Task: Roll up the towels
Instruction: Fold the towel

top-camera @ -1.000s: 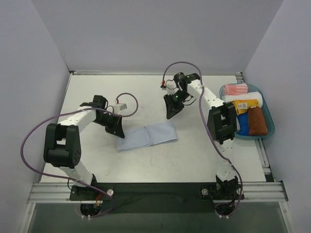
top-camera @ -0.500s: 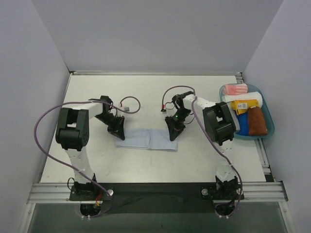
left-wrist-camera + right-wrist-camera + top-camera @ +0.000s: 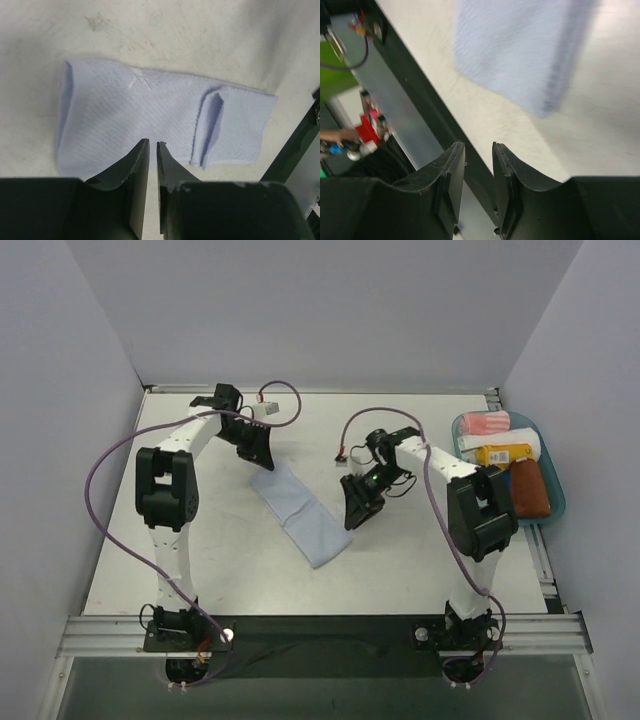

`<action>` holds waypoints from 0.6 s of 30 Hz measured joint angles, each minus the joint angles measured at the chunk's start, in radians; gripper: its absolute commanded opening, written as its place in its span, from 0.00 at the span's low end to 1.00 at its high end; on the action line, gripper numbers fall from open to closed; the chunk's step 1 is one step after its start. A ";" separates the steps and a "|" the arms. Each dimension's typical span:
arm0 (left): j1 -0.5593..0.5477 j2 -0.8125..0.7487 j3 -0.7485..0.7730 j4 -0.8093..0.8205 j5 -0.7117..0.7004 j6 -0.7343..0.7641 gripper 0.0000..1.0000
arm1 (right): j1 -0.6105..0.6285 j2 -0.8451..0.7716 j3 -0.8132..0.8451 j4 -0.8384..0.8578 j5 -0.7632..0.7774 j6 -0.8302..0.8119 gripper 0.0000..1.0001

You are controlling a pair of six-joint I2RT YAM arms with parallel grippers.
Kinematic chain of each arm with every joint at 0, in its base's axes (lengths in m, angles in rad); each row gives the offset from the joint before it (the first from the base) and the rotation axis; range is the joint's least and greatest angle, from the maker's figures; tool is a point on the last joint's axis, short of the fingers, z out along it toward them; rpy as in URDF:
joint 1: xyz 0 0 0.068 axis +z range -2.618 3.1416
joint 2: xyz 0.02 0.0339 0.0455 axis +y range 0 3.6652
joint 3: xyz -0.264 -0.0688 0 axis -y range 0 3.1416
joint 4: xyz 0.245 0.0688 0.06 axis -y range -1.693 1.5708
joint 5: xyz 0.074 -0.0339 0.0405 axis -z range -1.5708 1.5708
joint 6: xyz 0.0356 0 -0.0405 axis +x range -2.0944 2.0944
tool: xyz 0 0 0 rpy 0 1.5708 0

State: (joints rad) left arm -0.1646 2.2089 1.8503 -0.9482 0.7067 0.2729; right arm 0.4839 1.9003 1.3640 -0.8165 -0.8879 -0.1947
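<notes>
Pale-blue towel point(image 3: 300, 515): flat and unrolled on the counter point(image 3: 200, 550), a long strip on a slant from far left to near right, between the two arms.
Change of lie: half a second earlier the strip lay crosswise in front of the arms. It now lies on the diagonal, with one end drawn toward the back left.
Left hand point(image 3: 152, 145): has travelled to the far-left end of the strip. Its fingers stand a narrow slit apart with no cloth between them, tips poised over the towel's long edge.
Right hand point(image 3: 479, 146): just beside the near-right end of the strip. Fingers parted, nothing between them.
Meaning for the task: both hands appear to have let go after re-laying the cloth. This reads as set-up finished and rolling not yet begun, with a roll from one short end the likely next step.
Crosswise fold: the left wrist view shows a small fold running across the cloth near the middle of its length. Left as it is, it could make the roll uneven.
Rust-brown towel point(image 3: 530, 490): in the tray point(image 3: 558, 480) at the right, packed among other cloths. Whether it is rolled cannot be told.
Hidden or unclear: in the top view each hand's own body masks its fingertips, so contact with the cloth cannot be read. The right wrist view is blurred and cuts the towel off at the upper edge.
</notes>
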 measured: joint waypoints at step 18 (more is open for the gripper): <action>-0.032 -0.063 -0.318 0.092 0.016 -0.066 0.09 | -0.032 0.225 -0.011 0.072 -0.006 0.036 0.16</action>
State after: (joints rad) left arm -0.1970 2.1464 1.5322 -0.8562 0.7231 0.2070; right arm 0.4515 2.1258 1.3529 -0.7444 -0.8940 -0.1589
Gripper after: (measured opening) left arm 0.108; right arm 0.177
